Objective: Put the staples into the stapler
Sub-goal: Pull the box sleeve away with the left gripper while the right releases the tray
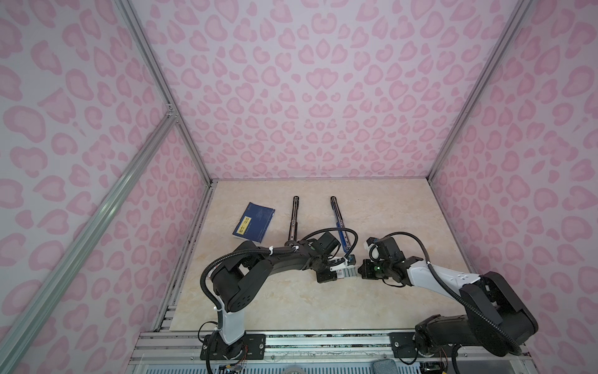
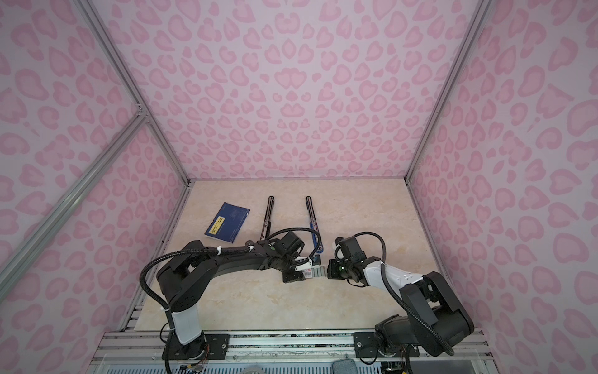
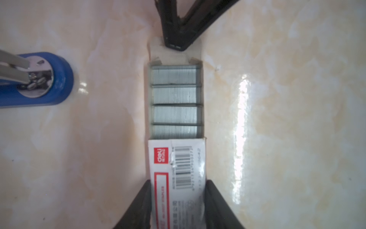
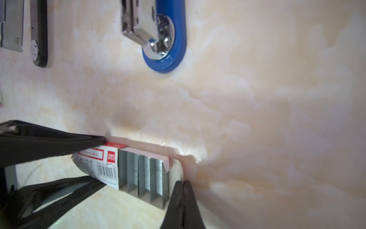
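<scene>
Working early in the job here: you've got the staples showing in the tray slid partway out of the cardboard box, but no strip is lifted yet. The blue stapler lies opened on the counter nearby, apart from the box. Your left gripper is clamped narrow across the box sleeve and your right gripper is pinched fully shut at the tray's end flap. The staples sit between the two, just beside the right tips.
</scene>
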You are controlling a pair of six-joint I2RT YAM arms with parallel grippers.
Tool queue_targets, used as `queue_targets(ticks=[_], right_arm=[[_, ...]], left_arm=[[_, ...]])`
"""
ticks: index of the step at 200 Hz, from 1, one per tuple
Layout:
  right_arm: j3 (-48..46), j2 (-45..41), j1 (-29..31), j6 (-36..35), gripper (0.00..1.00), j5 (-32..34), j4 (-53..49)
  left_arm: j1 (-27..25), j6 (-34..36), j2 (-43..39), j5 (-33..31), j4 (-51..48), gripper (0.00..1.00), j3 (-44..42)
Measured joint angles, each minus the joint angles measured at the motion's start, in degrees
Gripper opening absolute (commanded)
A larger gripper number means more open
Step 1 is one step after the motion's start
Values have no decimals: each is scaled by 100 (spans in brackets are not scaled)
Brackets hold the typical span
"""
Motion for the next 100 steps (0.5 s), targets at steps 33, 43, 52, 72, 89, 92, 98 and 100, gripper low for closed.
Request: queue_targets(ticks=[33,43,52,72,89,92,98,100], right_arm=[[-2,-136,-293,-90,0,39,-256],[-2,-179,-306,-129,0,50,-323],[-2,-212,-310,-138,0,59,-378],[-4,-249,-337,-151,0,61,-452],[-20,-278,-345,-149,0,57,-463],[-24,-280,-345,-149,0,57,-461],[-26,-289,-345,-146,0,48,-461],[-26,-289,-345,-146,0,42,-461]], left_arm=[[2,-13,-22,-9,9,43,-35],[2,-57,-42,-39,4,43,-46],[2,-101,-59,-79,-37,43,-52],[2,-297,-96,-238,-129,43,-55],[13,-581,-133,-420,-192,44,-59],[22,-647,-149,-470,-225,44,-66],[44,-756,-181,-551,-282,44,-74],[55,-796,-192,-586,-306,44,-81]])
